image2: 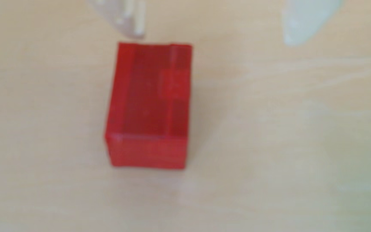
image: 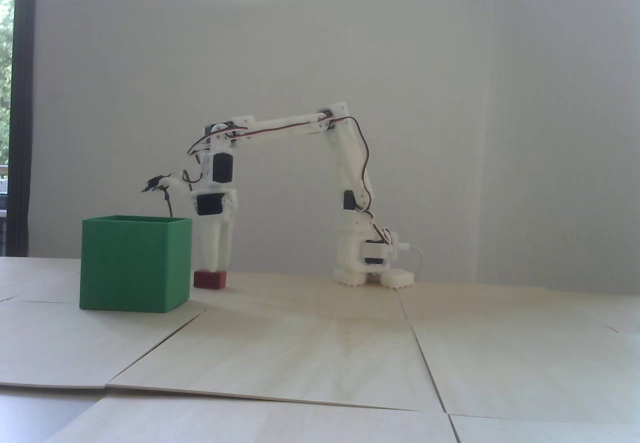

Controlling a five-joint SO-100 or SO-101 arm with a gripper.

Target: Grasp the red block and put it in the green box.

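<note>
The red block (image: pixel 210 279) lies flat on the pale wood table, just right of the green box (image: pixel 135 263) in the fixed view. My white gripper (image: pixel 218 263) points straight down with its tips right over the block. From the wrist camera the red block (image2: pixel 149 107) fills the middle, and the gripper (image2: pixel 213 38) is open. One fingertip (image2: pixel 133 24) sits at the block's top left corner, the other fingertip (image2: pixel 300 26) stands well off to the right. Nothing is held between them.
The arm's base (image: pixel 372 263) stands at the back, right of the block. The table is made of wood panels (image: pixel 320 353) with seams. The green box's right wall stands close to the gripper.
</note>
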